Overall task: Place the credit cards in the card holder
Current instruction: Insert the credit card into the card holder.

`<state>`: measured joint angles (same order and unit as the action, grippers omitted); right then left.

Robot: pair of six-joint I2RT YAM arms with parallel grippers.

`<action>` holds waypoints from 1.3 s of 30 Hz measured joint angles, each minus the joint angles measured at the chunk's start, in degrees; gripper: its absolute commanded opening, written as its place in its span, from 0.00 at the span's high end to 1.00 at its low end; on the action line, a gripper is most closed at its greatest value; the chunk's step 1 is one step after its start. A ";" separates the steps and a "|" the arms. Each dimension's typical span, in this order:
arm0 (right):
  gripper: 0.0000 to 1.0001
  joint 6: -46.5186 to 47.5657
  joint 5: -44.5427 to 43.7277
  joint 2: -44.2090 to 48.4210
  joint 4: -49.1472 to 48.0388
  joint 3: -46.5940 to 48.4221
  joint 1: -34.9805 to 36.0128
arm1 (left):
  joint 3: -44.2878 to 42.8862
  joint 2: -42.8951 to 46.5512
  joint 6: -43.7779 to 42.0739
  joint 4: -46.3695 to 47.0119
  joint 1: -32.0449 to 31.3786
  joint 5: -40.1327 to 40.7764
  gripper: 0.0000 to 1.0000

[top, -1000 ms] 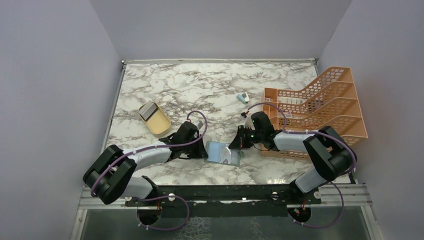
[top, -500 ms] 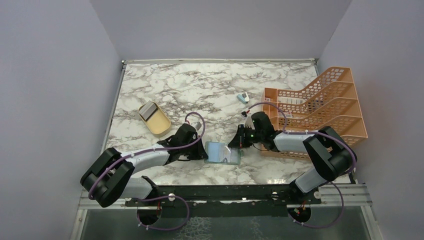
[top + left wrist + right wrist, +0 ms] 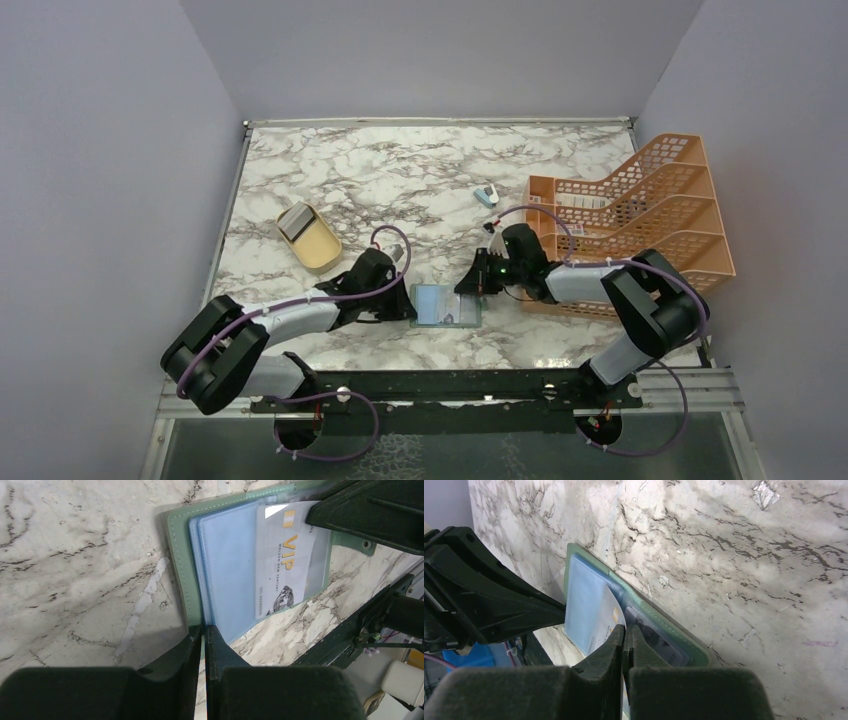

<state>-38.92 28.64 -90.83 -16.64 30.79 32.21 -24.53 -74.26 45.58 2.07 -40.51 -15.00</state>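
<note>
The card holder (image 3: pixel 445 305) lies open on the marble, grey-green outside with pale blue pockets (image 3: pixel 225 565). My left gripper (image 3: pixel 408 304) is shut on its left edge, and the fingertips meet on the green rim in the left wrist view (image 3: pixel 205 629). My right gripper (image 3: pixel 470 286) is shut on a pale grey credit card (image 3: pixel 285 562) printed "VIP". This card lies partly over the left pocket. In the right wrist view the gripper (image 3: pixel 625 628) pinches the bent card (image 3: pixel 606 622) over the card holder (image 3: pixel 581 597). Another grey card (image 3: pixel 293 221) rests in the tan dish.
A tan oval dish (image 3: pixel 318 246) sits left of the arms. A small blue-and-white gadget (image 3: pixel 486 194) lies behind the right arm. An orange mesh file rack (image 3: pixel 650 210) stands at the right edge. The left gripper's dark fingers (image 3: pixel 489 600) show in the right wrist view.
The card holder has shifted slightly left and lies squarer and flatter. My right gripper has moved a little left with the card, which sits further over the pocket.
</note>
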 measured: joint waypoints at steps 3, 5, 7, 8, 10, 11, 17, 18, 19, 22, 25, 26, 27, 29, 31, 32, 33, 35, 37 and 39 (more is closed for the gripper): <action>0.99 -0.26 0.26 -0.96 -0.13 0.26 0.31 | 0.00 -0.17 0.13 0.26 -0.35 -0.11 0.87; 0.99 -0.48 0.37 -1.49 -0.17 0.63 0.55 | -0.02 -0.33 0.15 0.44 -0.50 -0.22 0.87; 0.99 -0.81 0.37 -1.66 -0.37 0.81 0.74 | -0.09 -0.44 0.15 0.42 -0.50 -0.28 0.87; 0.99 -1.11 0.37 -1.81 -0.55 0.87 0.90 | -0.11 -0.44 0.15 0.42 -0.50 -0.33 0.87; 0.99 -1.57 0.35 -2.01 -0.90 0.96 1.18 | -0.11 -0.44 0.15 0.42 -0.50 -0.33 0.87; 0.99 -1.75 0.35 -2.10 -1.11 0.98 1.36 | -0.11 -0.44 0.15 0.42 -0.50 -0.33 0.87; 0.85 -2.23 0.28 -2.64 -1.42 1.70 2.10 | -0.22 -0.68 0.20 0.52 -0.52 -0.44 0.87; 0.78 -2.29 0.24 -2.73 -1.31 1.95 2.27 | -0.24 -0.87 0.22 0.79 -0.66 -0.55 0.86; 0.71 -2.38 0.11 -2.80 -0.90 2.23 2.45 | -0.35 -1.07 0.22 0.96 -0.87 -0.61 0.85; 0.56 -2.51 -1.01 -2.82 2.84 4.04 2.97 | -0.81 -1.55 0.00 1.14 -1.38 -0.85 0.80; 0.40 -2.67 -1.90 -1.90 6.10 5.62 3.10 | -2.16 -1.55 -0.46 -1.14 -1.73 -0.52 0.77; 0.39 -2.75 -2.40 -1.01 7.15 5.70 3.17 | -2.54 -1.51 -0.57 -1.81 -1.79 -0.22 0.77; 0.38 -2.82 -2.69 0.20 8.17 5.70 3.28 | -2.97 -1.36 -0.59 -2.71 -1.86 0.22 0.77; 0.38 -2.82 -3.61 2.10 10.23 5.70 3.39 | -3.23 -0.92 -0.50 -3.98 -1.86 1.07 0.78; 0.38 -2.91 -4.26 3.10 11.91 5.70 3.54 | -3.23 -0.83 -0.26 -4.81 -1.86 1.84 0.81; 0.38 -3.08 -4.50 3.23 12.61 5.68 3.67 | -3.23 -0.83 -0.07 -5.16 -1.86 2.19 0.83; 0.38 -3.39 -4.83 3.30 13.27 5.66 3.72 | -3.23 -0.83 0.24 -5.35 -1.86 2.47 0.84; 0.38 -4.39 -5.18 3.37 13.66 5.22 4.07 | -3.23 -1.11 0.98 -5.01 -1.84 2.60 0.85; 0.39 -5.33 -5.38 3.76 13.55 4.70 4.68 | -3.23 -2.01 1.49 -3.78 -1.84 2.36 0.86; 0.39 -6.40 -5.46 3.89 13.53 4.39 5.62 | -3.23 -3.02 2.19 -2.27 -1.81 1.55 0.86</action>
<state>-45.32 23.18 -86.94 -3.11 35.18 37.82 -27.77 -77.28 47.77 -0.21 -42.33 -13.45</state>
